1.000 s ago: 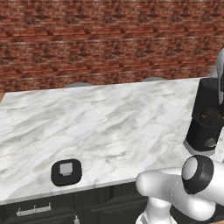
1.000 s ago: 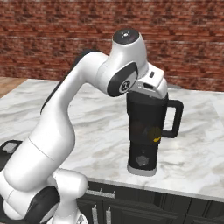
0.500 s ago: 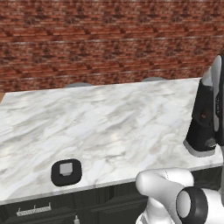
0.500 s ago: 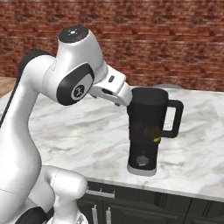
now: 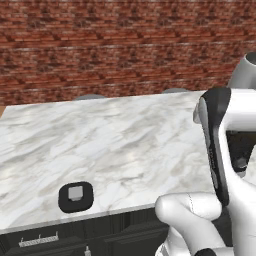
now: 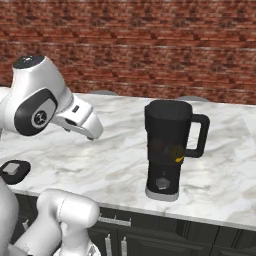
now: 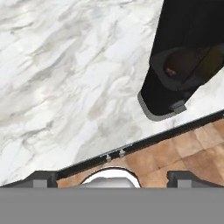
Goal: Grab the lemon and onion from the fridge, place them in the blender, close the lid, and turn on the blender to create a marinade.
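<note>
Lid [image 5: 76, 196], small flat black rounded-square pad w/ light grey centre square: lies flat near front edge of white marble desk [image 5: 115, 145], well apart from tall black blender jar [image 6: 169, 150] on grey base, which stands open-topped. Yellow lemon [image 6: 177, 152] and reddish-brown onion [image 7: 178, 61] appear inside jar. Hand [image 7: 111, 178]: fingers spread, released, empty. Judged step: fetch lid. Approach from above, centre over grey square, descend vertically, clench across opposite edges; keep lid level.
</note>
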